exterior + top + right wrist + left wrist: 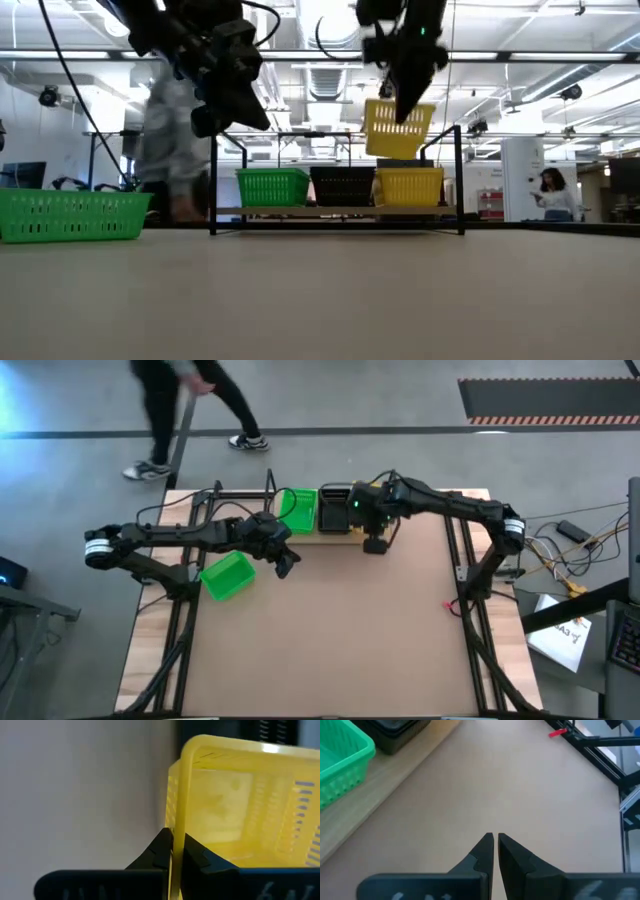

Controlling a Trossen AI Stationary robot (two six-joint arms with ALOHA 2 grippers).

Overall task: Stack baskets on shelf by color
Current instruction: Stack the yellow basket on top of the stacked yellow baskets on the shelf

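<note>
Right gripper (173,842) pinches the thin rim of a yellow mesh basket (398,130), held tilted above the wooden shelf (335,211). Left gripper (495,842) is closed, empty, above the table.

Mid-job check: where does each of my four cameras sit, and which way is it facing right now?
High: overhead, straight down; both arms, shelf.
Low: table height, level toward shelf; right gripper holding yellow basket above it.
Left wrist: past shut left gripper at bare table.
Right wrist: fingers clamping yellow basket rim.
Shared: high and low both show loose green basket.
</note>
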